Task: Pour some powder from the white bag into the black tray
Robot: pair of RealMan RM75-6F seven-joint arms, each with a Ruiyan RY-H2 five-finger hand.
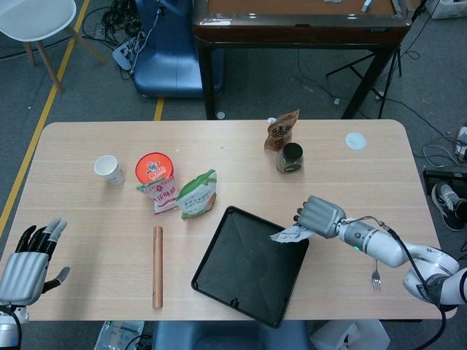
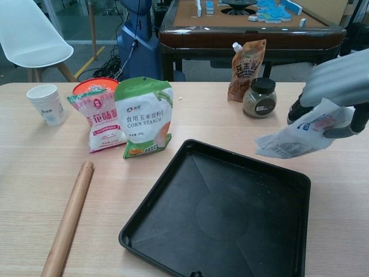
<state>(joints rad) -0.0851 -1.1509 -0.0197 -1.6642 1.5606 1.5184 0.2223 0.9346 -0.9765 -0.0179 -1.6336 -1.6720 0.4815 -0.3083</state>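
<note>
White bag (image 2: 300, 137) tipped nearly flat above black tray's (image 2: 173, 231) right rim.

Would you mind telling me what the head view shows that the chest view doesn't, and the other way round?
Only the head view shows the left hand held open off the table's corner, a fork and a small white disc. Only the chest view shows the CORN STARCH lettering on the green-topped bag. Both show the right hand holding the white bag tilted over the black tray, with no powder visible in the tray, and the rolling pin.
</note>
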